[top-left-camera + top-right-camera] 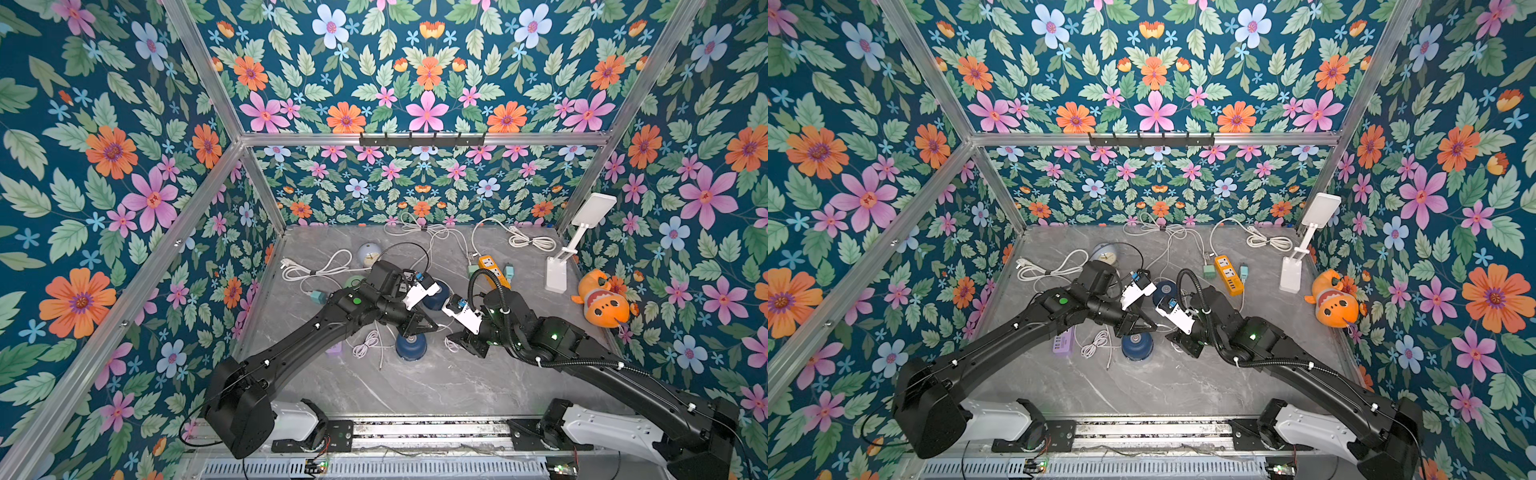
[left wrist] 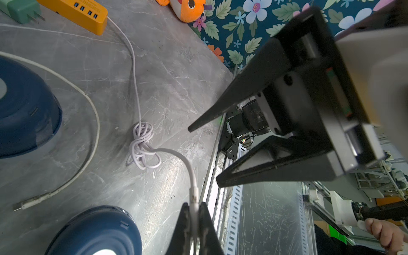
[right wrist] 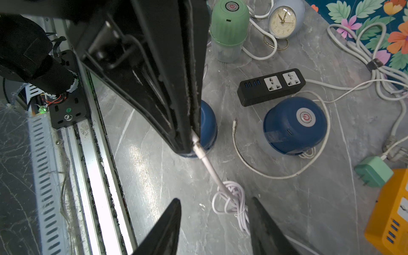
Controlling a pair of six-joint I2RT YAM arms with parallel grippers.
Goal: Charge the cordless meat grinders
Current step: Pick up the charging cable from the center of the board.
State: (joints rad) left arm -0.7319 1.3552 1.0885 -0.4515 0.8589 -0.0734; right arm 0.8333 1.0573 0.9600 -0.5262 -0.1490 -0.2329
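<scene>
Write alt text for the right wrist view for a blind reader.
The left gripper is shut on the end of a white charging cable, whose tied bundle lies on the grey table under the open right gripper. Beyond stand a navy grinder, a half-hidden navy grinder, a mint green grinder and a black power strip.

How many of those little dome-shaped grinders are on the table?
3. A green grinder beside the clock, a navy grinder mid-table, and a second navy grinder nearer the robot's base, partly under the left arm. The arms could hide another.
</scene>
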